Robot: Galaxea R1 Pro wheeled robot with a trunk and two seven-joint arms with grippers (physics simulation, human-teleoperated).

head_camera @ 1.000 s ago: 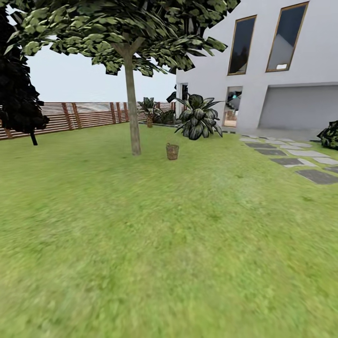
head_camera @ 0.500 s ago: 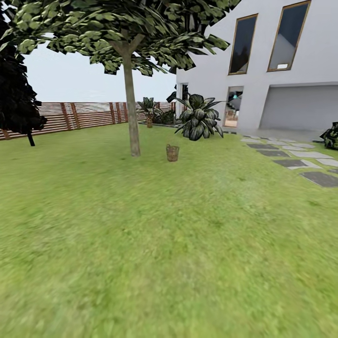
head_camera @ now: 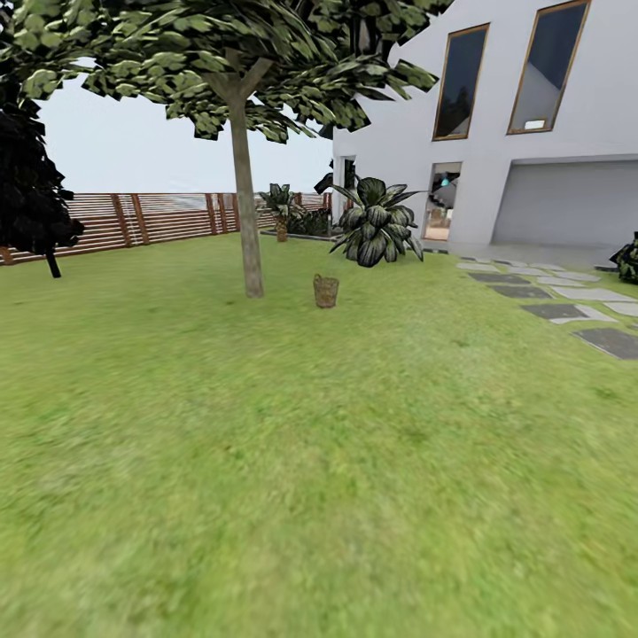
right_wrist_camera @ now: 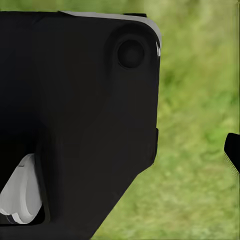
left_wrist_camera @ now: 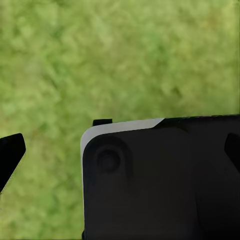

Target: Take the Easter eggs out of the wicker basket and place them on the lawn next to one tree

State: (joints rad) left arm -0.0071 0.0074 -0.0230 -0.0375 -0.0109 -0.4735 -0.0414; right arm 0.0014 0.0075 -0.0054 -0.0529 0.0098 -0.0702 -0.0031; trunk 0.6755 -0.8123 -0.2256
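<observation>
One wicker basket upright on lawn, just beside tree; jaws' state unreadable.

1. A white house stands at the far right edge of the grass, with two tall, dark, slanted windows high on its wall.
2. Below them is a wide grey garage door, and to its left an open doorway.
3. A large broad-leaved shrub grows just in front of the house corner.
4. Grey stepping stones run along the right edge.
5. A brown slatted fence lines the far edge.
6. A dark cypress stands at the far left.
</observation>
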